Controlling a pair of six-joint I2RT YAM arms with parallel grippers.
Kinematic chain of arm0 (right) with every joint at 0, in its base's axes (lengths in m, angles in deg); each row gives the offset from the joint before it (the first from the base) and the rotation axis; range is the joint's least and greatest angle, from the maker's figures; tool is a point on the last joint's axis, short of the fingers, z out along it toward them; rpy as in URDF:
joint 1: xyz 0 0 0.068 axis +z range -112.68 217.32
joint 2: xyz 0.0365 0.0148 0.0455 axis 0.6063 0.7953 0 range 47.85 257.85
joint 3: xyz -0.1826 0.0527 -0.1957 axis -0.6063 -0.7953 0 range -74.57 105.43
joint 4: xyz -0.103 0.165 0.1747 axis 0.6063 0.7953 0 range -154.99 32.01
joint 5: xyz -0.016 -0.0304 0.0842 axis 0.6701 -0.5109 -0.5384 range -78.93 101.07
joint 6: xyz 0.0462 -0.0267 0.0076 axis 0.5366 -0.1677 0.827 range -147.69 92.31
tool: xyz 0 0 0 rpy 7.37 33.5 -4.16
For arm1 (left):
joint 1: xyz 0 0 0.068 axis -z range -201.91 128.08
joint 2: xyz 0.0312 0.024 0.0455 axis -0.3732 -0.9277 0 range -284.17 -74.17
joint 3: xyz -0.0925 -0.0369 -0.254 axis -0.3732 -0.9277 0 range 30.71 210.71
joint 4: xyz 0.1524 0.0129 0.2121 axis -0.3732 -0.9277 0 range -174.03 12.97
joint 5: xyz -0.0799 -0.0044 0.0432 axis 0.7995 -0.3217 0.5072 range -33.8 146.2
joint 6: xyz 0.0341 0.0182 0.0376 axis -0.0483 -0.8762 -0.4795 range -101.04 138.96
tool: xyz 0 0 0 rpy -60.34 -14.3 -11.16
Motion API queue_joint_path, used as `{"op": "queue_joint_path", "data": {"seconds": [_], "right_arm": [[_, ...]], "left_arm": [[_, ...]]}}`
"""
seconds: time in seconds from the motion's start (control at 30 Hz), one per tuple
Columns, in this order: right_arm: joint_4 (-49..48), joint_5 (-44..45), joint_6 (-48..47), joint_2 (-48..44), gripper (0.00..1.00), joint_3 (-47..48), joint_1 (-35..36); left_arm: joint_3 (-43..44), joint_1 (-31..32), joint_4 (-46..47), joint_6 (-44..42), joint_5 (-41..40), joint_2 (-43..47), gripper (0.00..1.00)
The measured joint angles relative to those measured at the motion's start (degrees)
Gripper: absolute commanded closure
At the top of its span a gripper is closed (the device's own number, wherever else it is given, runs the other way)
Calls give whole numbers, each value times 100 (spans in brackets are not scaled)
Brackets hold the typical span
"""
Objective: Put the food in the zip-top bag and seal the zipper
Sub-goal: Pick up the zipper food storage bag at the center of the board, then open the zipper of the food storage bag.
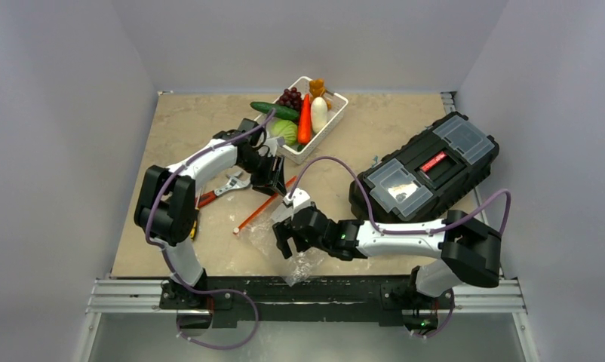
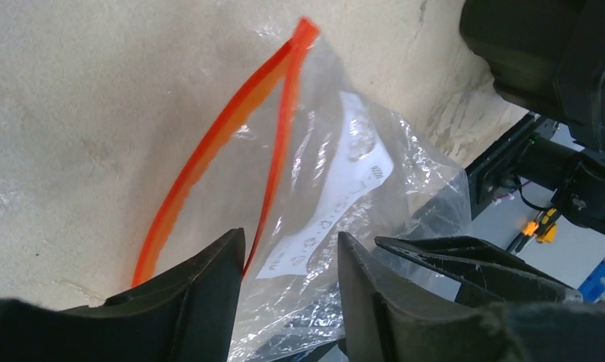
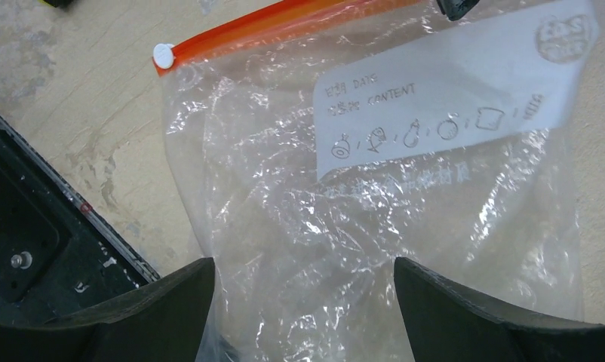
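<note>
The clear zip-top bag lies flat near the table's front edge, with nothing in it. Its red-orange zipper runs diagonally, with the white tab at the near-left end. In the left wrist view the two zipper strips are parted at the mouth. My left gripper is open at the zipper's far end, its jaws astride the bag's mouth. My right gripper is open above the bag's bottom part. The food sits in the white basket: cucumber, cabbage, carrot, white oval piece, dark grapes.
A black toolbox stands at the right. A wrench and a yellow-and-black-handled screwdriver lie left of the bag, under the left arm. The black front rail is close to the bag's near corner.
</note>
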Motion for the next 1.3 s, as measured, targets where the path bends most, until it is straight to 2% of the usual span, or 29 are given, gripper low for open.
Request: {"op": "queue_joint_path", "data": {"seconds": [0.13, 0.17, 0.2, 0.43, 0.5, 0.63, 0.8, 1.07, 1.3], "right_arm": [[24, 256, 195, -13, 12, -2, 0], [42, 330, 249, -28, 12, -2, 0], [50, 393, 291, -48, 12, -4, 0], [63, 1023, 680, -544, 5, -4, -20], [81, 1281, 807, -693, 1, 24, -28], [236, 1814, 1217, -756, 1, 374, -76], [260, 2262, 1427, -614, 1, 1032, -114], [269, 3346, 935, 527, 3, 2540, 66], [280, 4041, 457, 1056, 18, 2824, 459]], "left_arm": [[2, 0, 28, 7, 181, 31, 87], [2, 0, 24, 4, 199, 61, 97], [2, 0, 24, -7, 199, 103, 100], [-28, 0, 186, -11, -144, 1095, 100], [-118, 0, 367, -4, -439, 1596, 100], [-428, 7, 826, 81, -1294, 2765, 100], [-1088, 50, 1598, 380, -2044, 3742, 100], [-1375, 293, 1926, 704, -2680, 3845, 100], [-1379, 310, 2052, 798, -2778, 3884, 100]]}}
